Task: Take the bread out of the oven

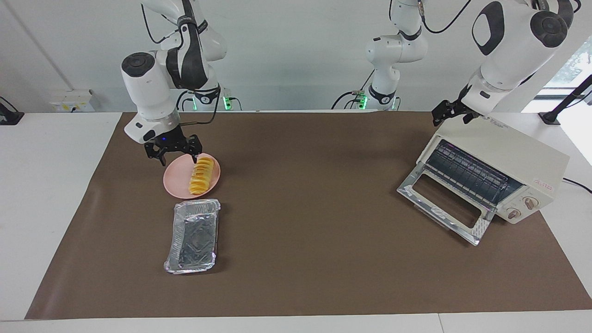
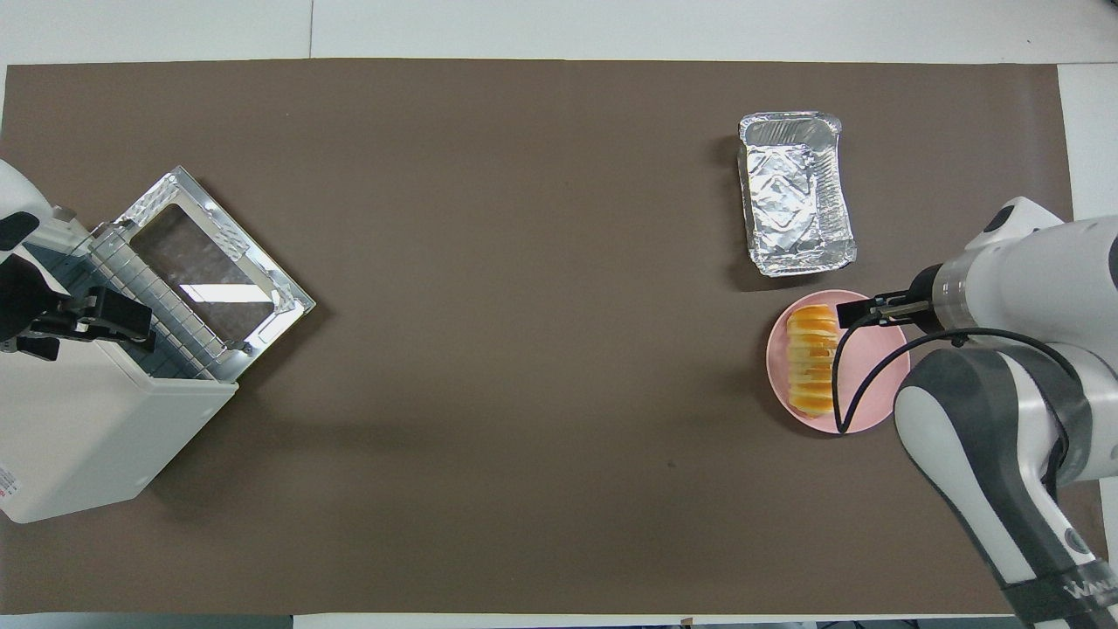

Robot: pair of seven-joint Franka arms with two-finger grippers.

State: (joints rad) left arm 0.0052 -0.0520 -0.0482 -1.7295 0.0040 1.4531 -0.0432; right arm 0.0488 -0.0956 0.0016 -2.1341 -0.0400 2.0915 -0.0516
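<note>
Two claws | right claw (image 1: 175, 155) open above bread (image 1: 201, 175) (facing view shows clearance) | left claw (image 1: 447, 112) open over oven (image 1: 511, 159)

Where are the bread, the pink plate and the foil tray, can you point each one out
bread (image 1: 202, 175), facing view, middle of the ridged loaf.
pink plate (image 1: 175, 181), facing view, bare surface beside the loaf.
foil tray (image 2: 797, 194), overhead view, its crinkled floor.
</note>
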